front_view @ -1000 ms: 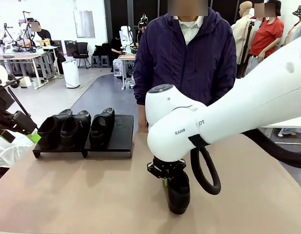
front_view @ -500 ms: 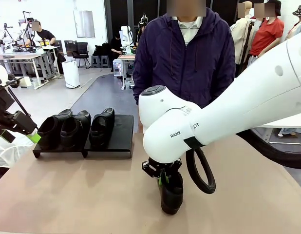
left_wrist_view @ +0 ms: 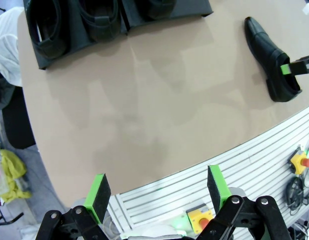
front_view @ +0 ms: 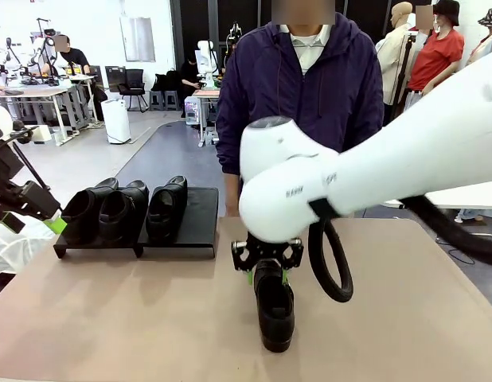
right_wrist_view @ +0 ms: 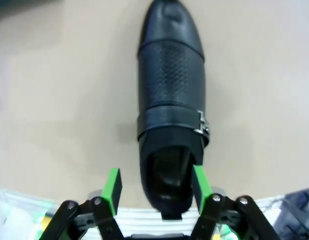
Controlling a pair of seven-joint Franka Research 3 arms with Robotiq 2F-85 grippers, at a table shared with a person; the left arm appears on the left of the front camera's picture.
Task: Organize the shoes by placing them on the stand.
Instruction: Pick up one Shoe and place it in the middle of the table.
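Tan tabletop (front_view: 134, 318): three shoes (front_view: 123, 208) sit on the stand (front_view: 200, 219), and a fourth shoe (front_view: 275, 312) lies alone on the tabletop. Right gripper (right_wrist_view: 155, 186) fingers spread astride its heel, one pad touching; left gripper (left_wrist_view: 158, 192) fingers spread wide, empty.

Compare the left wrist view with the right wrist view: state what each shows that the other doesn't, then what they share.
Left wrist view: the stand with three shoes, and the open left end effector over the table edge. Right wrist view: the buckle and smooth strap of the lone shoe, with the right end effector straddling its heel. Shared: that shoe on the table.
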